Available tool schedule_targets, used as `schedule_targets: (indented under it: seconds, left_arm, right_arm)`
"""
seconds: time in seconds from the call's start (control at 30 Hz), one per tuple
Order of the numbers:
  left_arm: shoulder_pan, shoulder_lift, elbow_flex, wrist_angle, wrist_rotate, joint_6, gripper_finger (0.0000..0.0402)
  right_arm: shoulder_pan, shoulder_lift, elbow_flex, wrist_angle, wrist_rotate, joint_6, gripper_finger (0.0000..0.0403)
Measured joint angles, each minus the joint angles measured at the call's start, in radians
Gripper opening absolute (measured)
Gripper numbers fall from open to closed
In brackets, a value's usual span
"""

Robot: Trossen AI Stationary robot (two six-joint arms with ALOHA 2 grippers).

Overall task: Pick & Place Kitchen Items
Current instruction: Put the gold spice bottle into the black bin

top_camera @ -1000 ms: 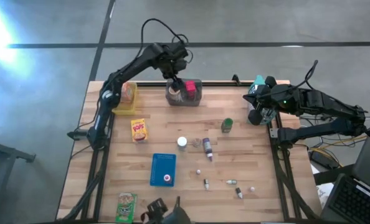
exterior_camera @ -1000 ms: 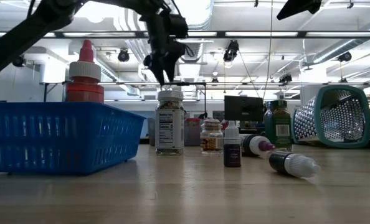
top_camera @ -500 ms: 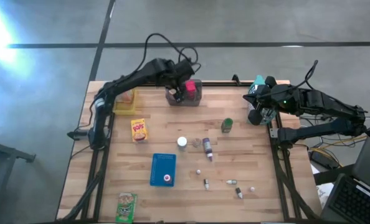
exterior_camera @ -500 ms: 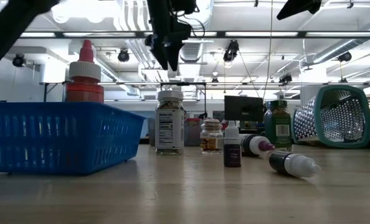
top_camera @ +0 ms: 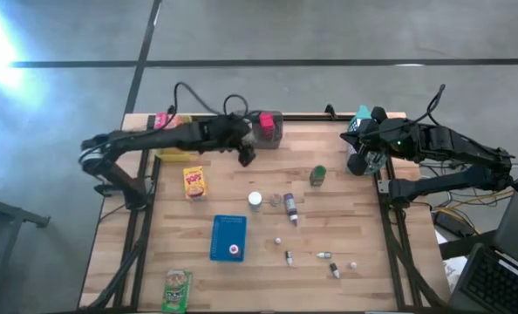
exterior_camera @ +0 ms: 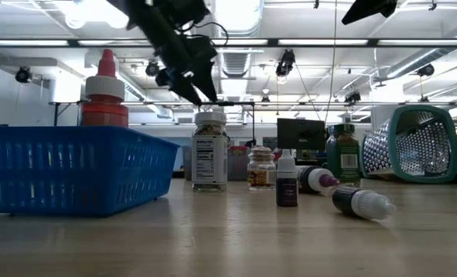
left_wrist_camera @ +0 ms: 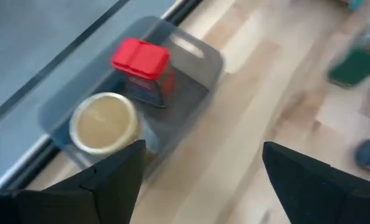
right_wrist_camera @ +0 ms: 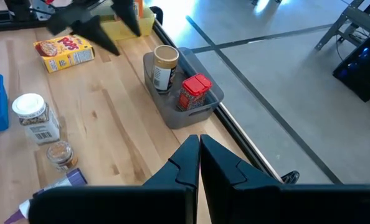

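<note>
My left gripper (top_camera: pixel 246 155) hovers open and empty just near-left of the grey bin (top_camera: pixel 265 129); its fingers (left_wrist_camera: pixel 113 180) frame the bin (left_wrist_camera: pixel 191 99) in the wrist view. In the bin stand a red-lidded container (left_wrist_camera: pixel 141 62) and a tan-lidded jar (left_wrist_camera: pixel 104 121). On the table are a yellow cereal box (top_camera: pixel 194 181), a white-lidded jar (top_camera: pixel 255 200), a purple bottle (top_camera: pixel 289 208), a green jar (top_camera: pixel 317 175), a green packet (top_camera: pixel 177 290) and several tiny bottles (top_camera: pixel 324 255). My right gripper (top_camera: pixel 357 161) waits shut and empty at the far right.
A blue tray (top_camera: pixel 228 237) lies at the table's middle near side. A yellow bin (top_camera: pixel 173 144) sits at the far left, partly under my left arm. A teal-rimmed metal grater (exterior_camera: pixel 413 142) lies on its side at the right.
My left gripper has drawn back from above the grey bin toward the table's near edge and come lower, tipping from pointing down to a slant. Its arm has folded down along the far left. It has stayed open and empty.
</note>
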Motion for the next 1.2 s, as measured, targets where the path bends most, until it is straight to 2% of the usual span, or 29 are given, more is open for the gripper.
schedule_targets:
  seconds: [0.2, 0.67, 0.97, 1.2]
  left_arm:
    - [-0.024, -0.119, -0.165, 0.09, 0.007, 0.021, 0.0281]
    - [-0.104, -0.378, -0.363, 0.124, 0.003, 0.02, 0.0176]
    - [-0.179, -0.54, -0.523, 0.349, 0.002, 0.012, 0.0137]
    - [-0.179, -0.525, -0.63, 0.573, 0.001, -0.065, 0.0109]
  right_arm:
    - [0.0, 0.0, 0.0, 0.0, 0.0, -0.002, 0.0008]
    - [0.0, 0.0, 0.0, 0.0, 0.0, -0.002, 0.0008]
    - [0.0, 0.0, 0.0, 0.0, 0.0, -0.001, 0.0008]
    - [0.0, 0.0, 0.0, 0.0, 0.0, 0.0, 0.0008]
